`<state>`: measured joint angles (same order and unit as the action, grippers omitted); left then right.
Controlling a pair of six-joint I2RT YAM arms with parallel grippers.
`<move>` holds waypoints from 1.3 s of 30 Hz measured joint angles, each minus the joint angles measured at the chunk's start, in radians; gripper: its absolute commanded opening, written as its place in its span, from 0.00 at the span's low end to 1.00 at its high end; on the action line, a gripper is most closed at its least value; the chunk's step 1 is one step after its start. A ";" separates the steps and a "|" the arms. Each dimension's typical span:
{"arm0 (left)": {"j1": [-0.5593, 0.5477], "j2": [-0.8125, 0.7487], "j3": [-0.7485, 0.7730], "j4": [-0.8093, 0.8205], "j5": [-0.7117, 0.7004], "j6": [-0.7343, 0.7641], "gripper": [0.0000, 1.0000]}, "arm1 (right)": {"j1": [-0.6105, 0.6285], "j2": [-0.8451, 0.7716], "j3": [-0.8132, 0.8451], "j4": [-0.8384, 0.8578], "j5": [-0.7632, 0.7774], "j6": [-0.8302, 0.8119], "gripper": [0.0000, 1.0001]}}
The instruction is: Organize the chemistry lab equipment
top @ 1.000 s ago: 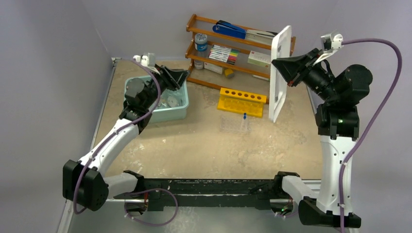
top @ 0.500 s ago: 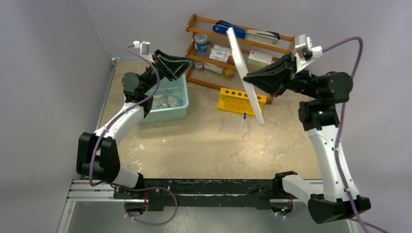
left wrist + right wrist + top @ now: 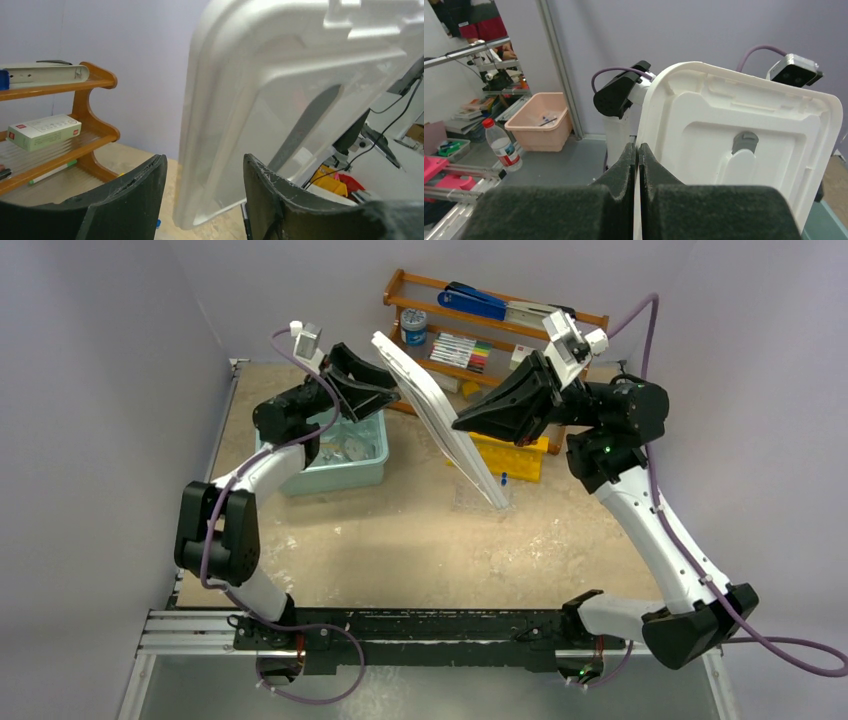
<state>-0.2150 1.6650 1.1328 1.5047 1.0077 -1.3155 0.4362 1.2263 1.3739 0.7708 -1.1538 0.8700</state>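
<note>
My right gripper (image 3: pixel 458 423) is shut on the edge of the white lid (image 3: pixel 437 418) and holds it tilted in the air over the table's middle. It also shows in the right wrist view (image 3: pixel 638 150), clamped on the lid (image 3: pixel 744 135). My left gripper (image 3: pixel 388 395) is open and empty above the teal bin (image 3: pixel 345 470), and the lid's edge (image 3: pixel 300 100) stands just beyond its open jaws (image 3: pixel 205 175). Small clear items (image 3: pixel 352 448) lie in the bin. The yellow holed rack (image 3: pixel 520 453) is partly hidden behind the lid. A square clear dish (image 3: pixel 482 500) lies in front of it.
A wooden shelf (image 3: pixel 400 320) stands at the back with a blue stapler (image 3: pixel 472 300), coloured markers (image 3: pixel 462 348) and a small box (image 3: pixel 528 360). The flask, amber tube and Y-connector are not in view.
My right arm has swung the lid from upright at the right to tilted over the middle, leftward. My left gripper has risen from the bin and turned toward the lid.
</note>
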 measured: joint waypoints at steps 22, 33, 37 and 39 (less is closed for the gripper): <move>-0.002 -0.168 -0.086 0.017 0.053 0.058 0.59 | 0.003 0.037 0.013 0.191 -0.021 0.123 0.00; 0.023 -0.102 -0.017 0.018 0.069 0.074 0.59 | 0.004 -0.008 0.032 0.175 -0.021 0.116 0.00; 0.016 -0.086 0.039 0.018 0.068 0.074 0.59 | 0.004 0.003 0.032 0.205 -0.024 0.138 0.00; 0.007 -0.086 0.051 0.018 0.070 0.074 0.59 | 0.004 0.013 0.032 0.228 -0.025 0.153 0.00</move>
<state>-0.2081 1.5791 1.1835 1.5227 1.0779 -1.2415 0.4404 1.2392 1.4063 0.9989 -1.1786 1.0229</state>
